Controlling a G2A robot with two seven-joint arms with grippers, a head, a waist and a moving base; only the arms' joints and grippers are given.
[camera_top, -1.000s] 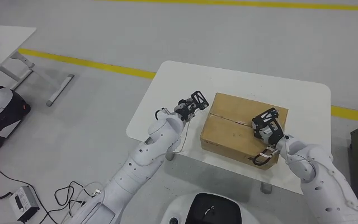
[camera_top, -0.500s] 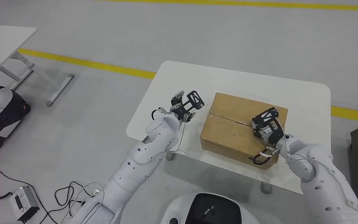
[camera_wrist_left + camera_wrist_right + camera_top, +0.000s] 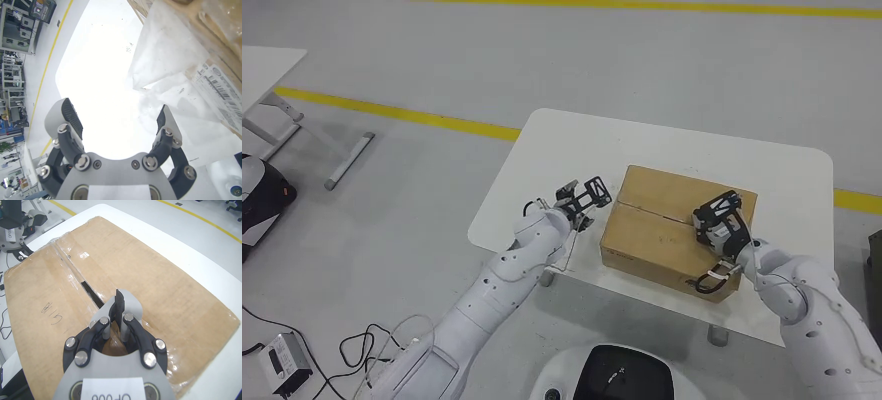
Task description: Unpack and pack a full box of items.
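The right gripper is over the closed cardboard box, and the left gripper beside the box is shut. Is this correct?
No: the left gripper is open, as the left wrist view shows. The right gripper is indeed over the closed cardboard box.

Top view: from overhead, steeply down, distant; box toward 3 o'clock of centre. Left wrist view: close behind left gripper, facing table beside box. Right wrist view: close over box top. Box and table shared by all three.

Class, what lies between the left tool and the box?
A narrow strip of white table, shown in the top view, with loose clear plastic film over it; the open left tool is beside the box.
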